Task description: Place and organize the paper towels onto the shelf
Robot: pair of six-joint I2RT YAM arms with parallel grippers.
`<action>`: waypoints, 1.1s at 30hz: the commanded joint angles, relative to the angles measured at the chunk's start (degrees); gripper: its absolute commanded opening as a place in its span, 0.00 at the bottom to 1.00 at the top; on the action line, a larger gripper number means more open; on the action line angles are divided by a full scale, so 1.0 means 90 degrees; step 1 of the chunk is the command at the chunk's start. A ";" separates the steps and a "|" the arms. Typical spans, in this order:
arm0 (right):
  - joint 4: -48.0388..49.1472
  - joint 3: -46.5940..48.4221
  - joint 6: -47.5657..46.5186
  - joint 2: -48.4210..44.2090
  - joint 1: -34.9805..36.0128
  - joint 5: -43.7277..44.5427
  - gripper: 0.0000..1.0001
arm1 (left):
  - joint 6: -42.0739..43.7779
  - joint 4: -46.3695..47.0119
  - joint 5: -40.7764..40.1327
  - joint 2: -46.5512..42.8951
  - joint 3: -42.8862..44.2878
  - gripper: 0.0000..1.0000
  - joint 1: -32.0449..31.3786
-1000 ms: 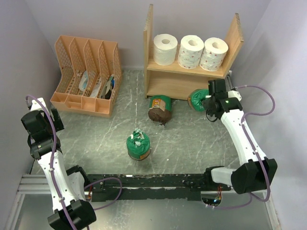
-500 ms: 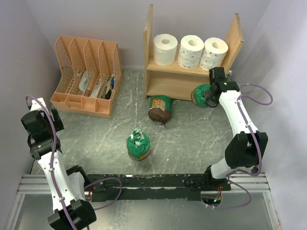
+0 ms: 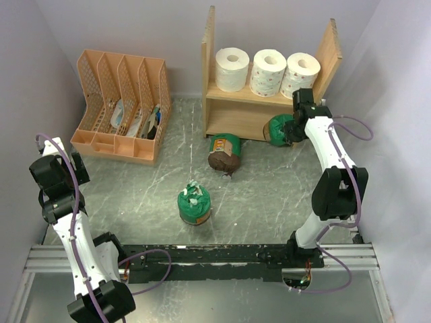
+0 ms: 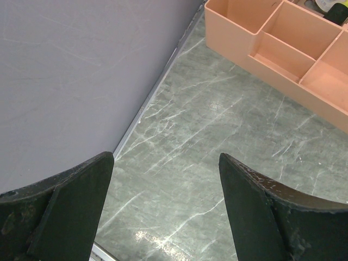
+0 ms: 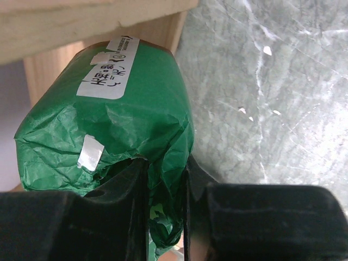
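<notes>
Green roll [image 5: 130, 109] at the lower opening of the shelf [image 3: 259, 99]
My right fingers [image 5: 125, 187] pinch its wrap; I should push slowly, level. Left fingers [image 4: 70, 201] stand apart.

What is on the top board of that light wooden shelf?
Three white paper towel rolls stand side by side on the light wooden shelf, hollow cores up. That board covers most of the level below.
</notes>
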 commanded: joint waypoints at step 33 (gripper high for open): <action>0.0892 -0.0016 0.0528 -0.0386 -0.0408 -0.0112 0.19 | 0.0028 -0.0015 0.0091 -0.0024 0.0072 0.91 0.0100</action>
